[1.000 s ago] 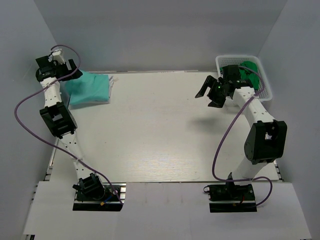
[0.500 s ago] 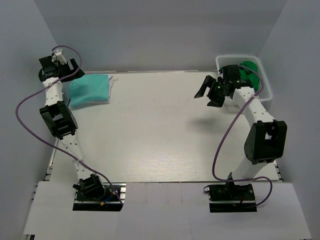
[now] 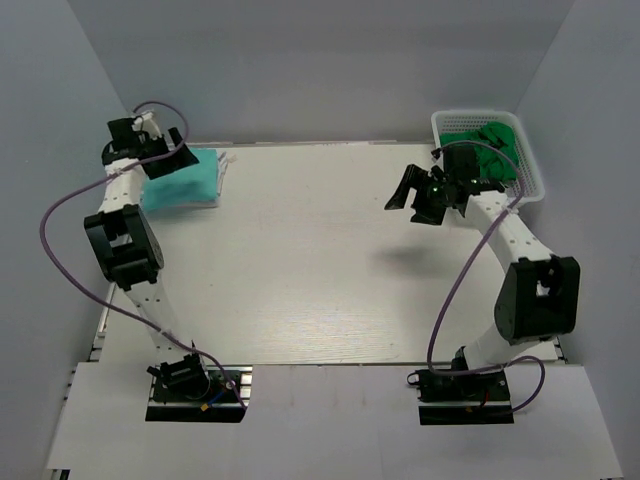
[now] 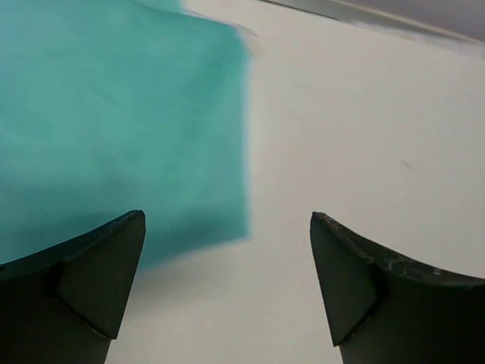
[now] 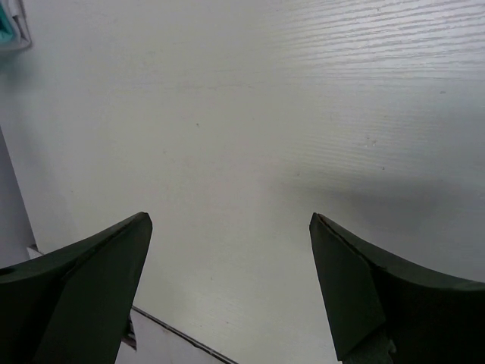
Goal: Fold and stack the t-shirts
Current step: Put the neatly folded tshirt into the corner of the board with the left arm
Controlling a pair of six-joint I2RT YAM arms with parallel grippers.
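The teal t-shirt [image 3: 195, 180] lies in the upper left of the overhead view, at the far left corner of the white table [image 3: 320, 270]. It is folded into a flat, roughly square packet with straight edges and a smooth top face; no sleeves or collar show. A thin strip of white cloth [image 3: 224, 160] peeks out along its right edge. Whether that is a second shirt underneath cannot be told.

The left gripper [image 3: 165, 157] hangs over the upper left part of the packet. In the left wrist view its fingers are spread wide with nothing between them – the left gripper [image 4: 227, 220] frames the teal t-shirt [image 4: 114, 114], which fills the upper left of that picture. The shirt's right edge runs almost straight down, slightly blurred, and bare table lies to the right of it.

The right gripper [image 3: 415, 195] hovers above the table in the upper right of the overhead view, well apart from the folded shirt. Its fingers are also splayed and empty. The right wrist view shows the right gripper [image 5: 227, 220] over bare tabletop, with a sliver of teal at the top left corner.

Just behind it, in the upper right of the overhead view, a white mesh basket [image 3: 535, 185] holds a crumpled bright green t-shirt [image 3: 490, 135].
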